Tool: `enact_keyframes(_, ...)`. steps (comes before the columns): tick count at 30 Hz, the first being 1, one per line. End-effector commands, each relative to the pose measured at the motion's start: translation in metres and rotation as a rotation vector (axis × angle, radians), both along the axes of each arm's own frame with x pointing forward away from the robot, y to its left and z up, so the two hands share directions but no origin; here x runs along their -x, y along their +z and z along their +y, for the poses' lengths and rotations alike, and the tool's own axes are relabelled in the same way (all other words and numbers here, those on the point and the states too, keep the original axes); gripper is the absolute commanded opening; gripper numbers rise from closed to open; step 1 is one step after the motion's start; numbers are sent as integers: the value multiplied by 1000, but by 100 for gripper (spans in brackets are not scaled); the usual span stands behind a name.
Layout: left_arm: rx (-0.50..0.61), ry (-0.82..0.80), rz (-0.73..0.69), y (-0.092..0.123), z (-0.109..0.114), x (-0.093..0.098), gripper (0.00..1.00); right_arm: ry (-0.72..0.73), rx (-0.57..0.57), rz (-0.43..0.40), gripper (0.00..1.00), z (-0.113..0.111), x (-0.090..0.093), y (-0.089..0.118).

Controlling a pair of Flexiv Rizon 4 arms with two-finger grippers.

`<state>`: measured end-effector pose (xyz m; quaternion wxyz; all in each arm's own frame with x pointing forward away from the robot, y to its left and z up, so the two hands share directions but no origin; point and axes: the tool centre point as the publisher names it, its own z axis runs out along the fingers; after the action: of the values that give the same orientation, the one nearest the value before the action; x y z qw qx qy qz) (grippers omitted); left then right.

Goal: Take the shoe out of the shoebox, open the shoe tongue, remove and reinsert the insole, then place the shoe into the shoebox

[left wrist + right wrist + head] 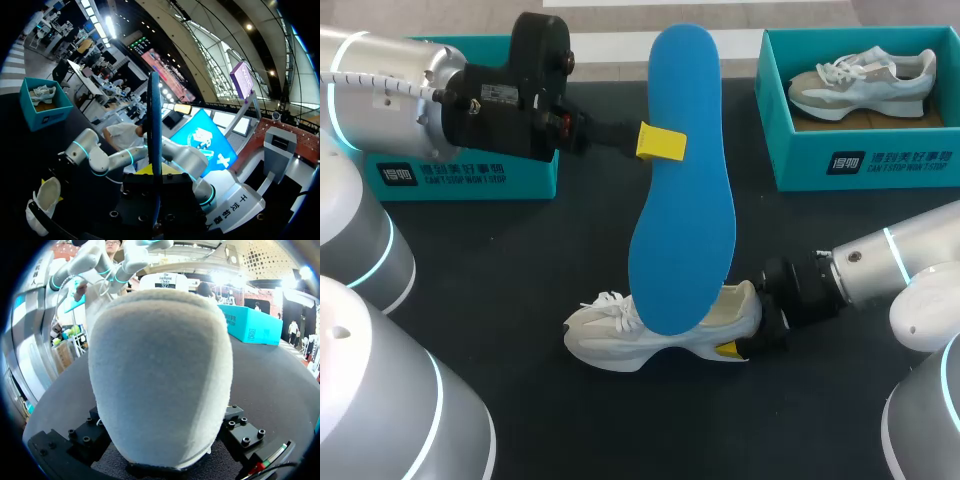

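My left gripper (660,142) is shut on the edge of a blue insole (680,180) and holds it upright above the table. In the left wrist view the insole (154,140) is edge-on, rising straight out from between the fingers. Below it a white shoe (655,328) rests on the dark table, toe toward the left arm, its front partly hidden by the insole. My right gripper (745,322) clasps the shoe's heel from both sides, one yellow tip showing low beside the sole. The grey-white heel (160,375) fills the right wrist view and hides the tips of those fingers.
A teal shoebox (865,165) at the back right holds a second, grey-and-white shoe (860,82). Another teal box (470,175) stands at the back left, mostly behind my left arm. Dark tabletop lies bare between the boxes and in front of the shoe.
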<state>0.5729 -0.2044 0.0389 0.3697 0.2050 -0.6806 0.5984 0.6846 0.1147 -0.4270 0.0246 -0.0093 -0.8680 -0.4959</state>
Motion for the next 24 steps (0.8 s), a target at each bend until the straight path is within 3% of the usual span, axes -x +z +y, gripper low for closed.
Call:
enact_keyframes(1, -1, 0, 0, -1, -1, 0, 0, 0, 3, 1, 80, -2, 2, -9)
enact_keyframes(2, -1, 0, 0, -1, -1, 0, 0, 0, 3, 1, 100, -2, 2, -9)
enact_keyframes(13, -1, 0, 0, -1, -1, 0, 0, -13, 31, -8, 100, -5, 4, 1)
enact_keyframes(24, -1, 0, 0, -1, -1, 0, 0, -11, 149, -6, 100, -14, 7, 23)
